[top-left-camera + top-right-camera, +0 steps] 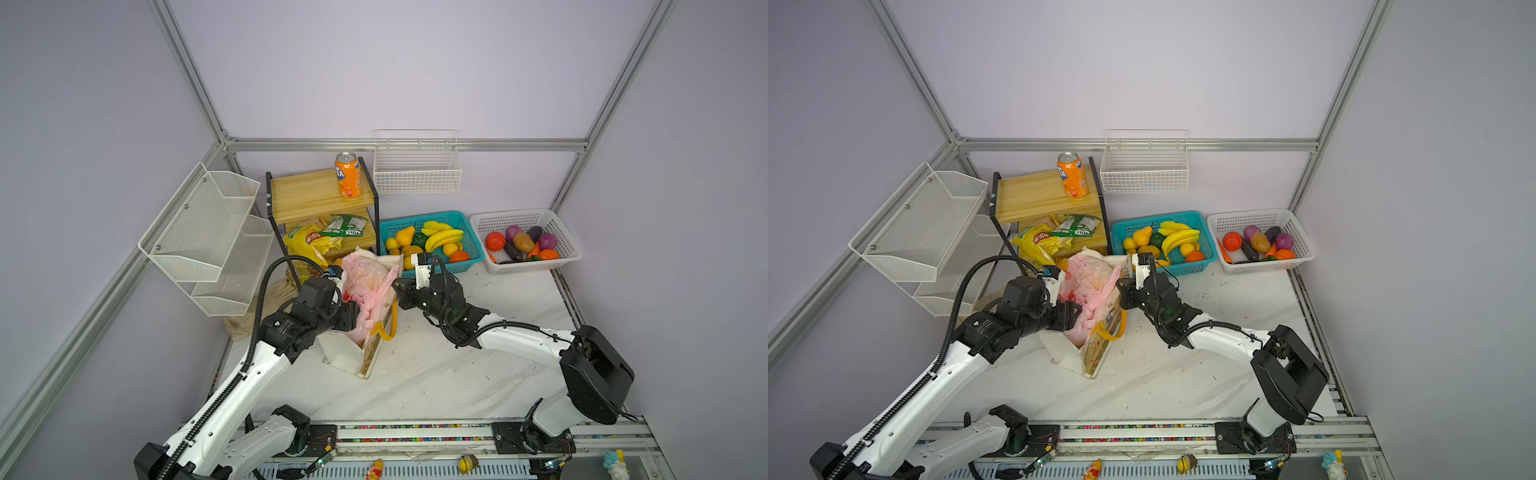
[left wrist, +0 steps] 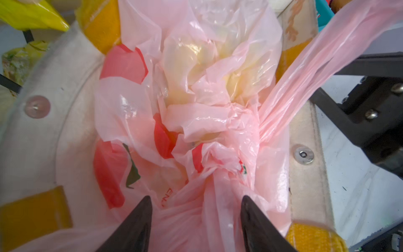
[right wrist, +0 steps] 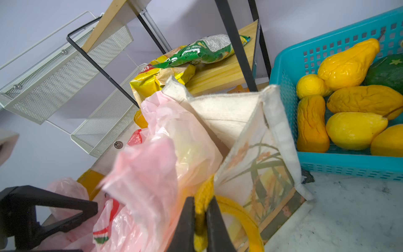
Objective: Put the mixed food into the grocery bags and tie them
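Pink plastic bag (image 2: 218,122) inside white canvas tote (image 1: 345,357)
We find left gripper (image 2: 196,197) released above; right gripper (image 3: 201,198) clenching yellow handle (image 3: 242,215) at tote's rim.

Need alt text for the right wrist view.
The right gripper is shut on the yellow handle of the tote. A pink bag sits inside the tote, with a teal basket of yellow fruit beside it and snack packets on a shelf behind.
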`<state>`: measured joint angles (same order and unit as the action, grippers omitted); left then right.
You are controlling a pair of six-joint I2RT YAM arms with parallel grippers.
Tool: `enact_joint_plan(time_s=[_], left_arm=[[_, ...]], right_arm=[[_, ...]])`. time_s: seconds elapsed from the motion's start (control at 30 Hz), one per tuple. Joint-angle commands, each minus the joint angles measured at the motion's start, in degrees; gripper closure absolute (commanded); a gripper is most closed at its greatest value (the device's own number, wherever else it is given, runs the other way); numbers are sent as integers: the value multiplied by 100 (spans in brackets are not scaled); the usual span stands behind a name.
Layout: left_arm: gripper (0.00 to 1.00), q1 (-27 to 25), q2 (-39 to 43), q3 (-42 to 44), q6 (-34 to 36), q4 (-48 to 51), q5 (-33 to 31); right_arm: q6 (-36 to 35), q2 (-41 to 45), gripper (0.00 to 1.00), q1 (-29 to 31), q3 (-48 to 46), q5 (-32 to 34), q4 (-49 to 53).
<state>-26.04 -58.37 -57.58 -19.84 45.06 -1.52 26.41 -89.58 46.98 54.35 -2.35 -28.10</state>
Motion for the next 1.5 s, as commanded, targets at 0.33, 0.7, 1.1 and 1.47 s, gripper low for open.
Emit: enact_joint_plan(time_s=[0.33, 0.7, 1.1, 1.47], left_arm=[[40, -32, -1461, -726, 516, 119, 696], [22, -15, -140, -1053, 606, -401, 386], [25, 11, -1693, -2326, 585, -1465, -104], [37, 117, -2474, -1782, 649, -1457, -205]], right_arm=[[-101, 54, 91, -1, 67, 42, 106], [-192, 33, 91, -11, 150, 42, 190], [-182, 180, 91, -5, 38, 33, 167], [-238, 450, 90, -10, -6, 186, 278]])
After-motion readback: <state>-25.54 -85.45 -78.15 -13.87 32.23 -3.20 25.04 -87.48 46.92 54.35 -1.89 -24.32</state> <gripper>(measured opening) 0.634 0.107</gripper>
